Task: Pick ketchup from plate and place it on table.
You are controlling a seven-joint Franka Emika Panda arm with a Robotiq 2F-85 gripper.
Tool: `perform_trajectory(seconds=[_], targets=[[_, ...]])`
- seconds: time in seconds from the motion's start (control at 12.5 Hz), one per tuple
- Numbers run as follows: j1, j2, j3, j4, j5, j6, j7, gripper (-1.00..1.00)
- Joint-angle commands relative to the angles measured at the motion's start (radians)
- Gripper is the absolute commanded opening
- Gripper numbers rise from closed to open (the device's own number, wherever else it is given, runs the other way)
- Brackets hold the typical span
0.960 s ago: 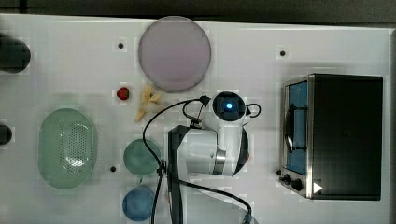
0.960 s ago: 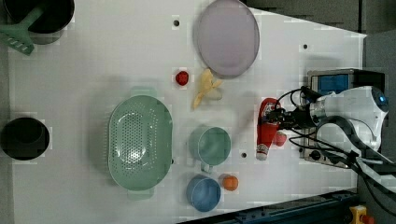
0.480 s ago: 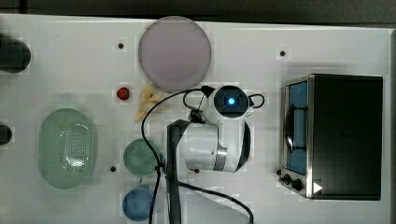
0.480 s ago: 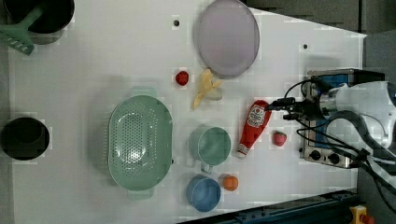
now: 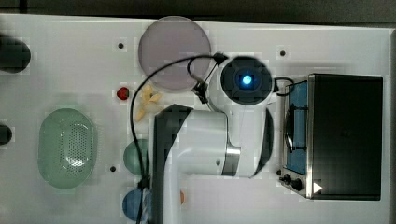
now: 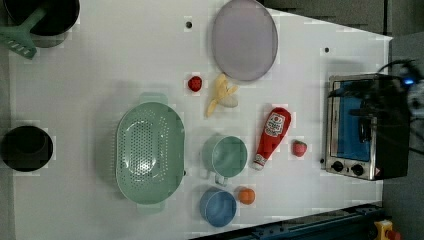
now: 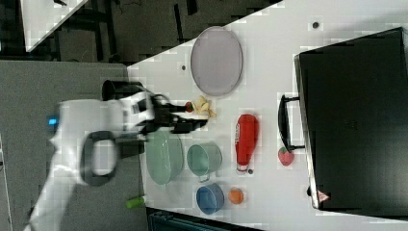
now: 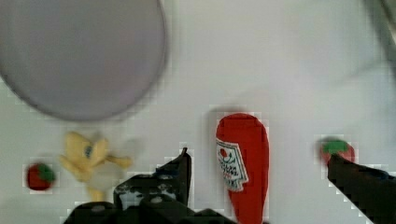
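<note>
From my station I see the ketchup [image 6: 271, 136] lying flat on the white counter [image 6: 100, 75], clear of the lilac plate [image 6: 244, 39], which sits bare near the far edge. In the left view the bottle rests between the green mug [image 6: 224, 156] and a strawberry [image 6: 299, 148], with its pale cap pointing toward the mug's side and the toaster oven [image 6: 365, 125] just beyond the strawberry. The peeled banana [image 6: 221, 95] and a second strawberry [image 6: 195, 83] lie nearer the plate. In the wrist view the end effector [image 8: 259, 170] hangs above the bottle with its fingers [image 8: 180, 170] spread wide on either side, holding nothing. The green colander [image 6: 149, 152] sits well apart.
</note>
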Motion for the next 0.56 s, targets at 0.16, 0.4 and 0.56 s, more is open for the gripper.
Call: perform_trajectory(seconds=[0.16, 0.4, 0.56], targets=[[0.009, -0.07, 0.02, 0.205, 0.005, -0.225, 0.283, 1.0], [0.009, -0.07, 0.025, 0.337, 0.001, -0.409, 0.283, 1.0], [0.008, -0.07, 0.02, 0.374, -0.002, -0.48, 0.283, 1.0]])
